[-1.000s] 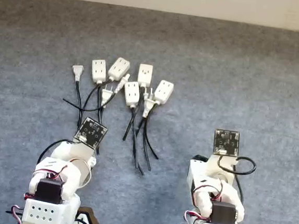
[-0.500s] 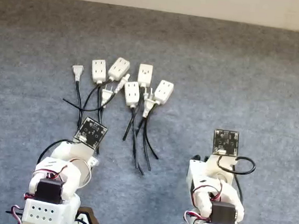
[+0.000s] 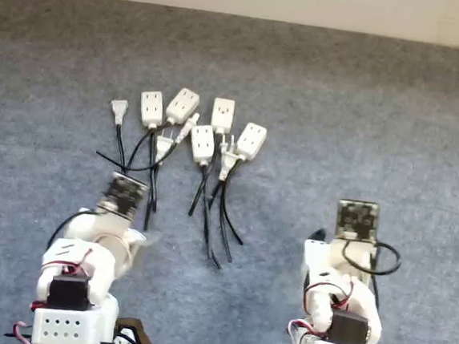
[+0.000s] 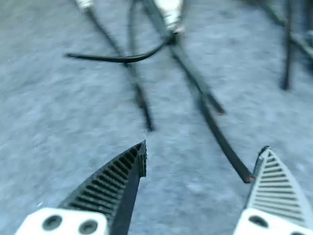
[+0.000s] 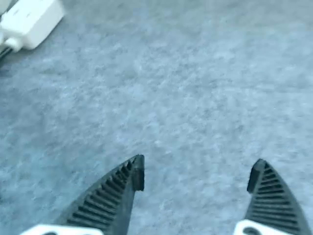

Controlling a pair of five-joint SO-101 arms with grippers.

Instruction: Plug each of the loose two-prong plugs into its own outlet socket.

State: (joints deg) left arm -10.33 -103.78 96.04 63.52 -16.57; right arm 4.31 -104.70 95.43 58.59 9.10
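While none of the loose two-prong plugs is yet seated, the left tool hangs wide open and empty just above the grey counter. It straddles the ends of the black cords that trail from the cluster toward the robot. The outlet sockets lie bunched with the plugs left of centre, one stray plug at the cluster's left edge. The right tool, equally wide and empty, hovers over bare counter well right of the pile, a white socket at the edge of its sight. The layout suggests the left arm is placed for the first pick and the right is waiting to steady a socket.
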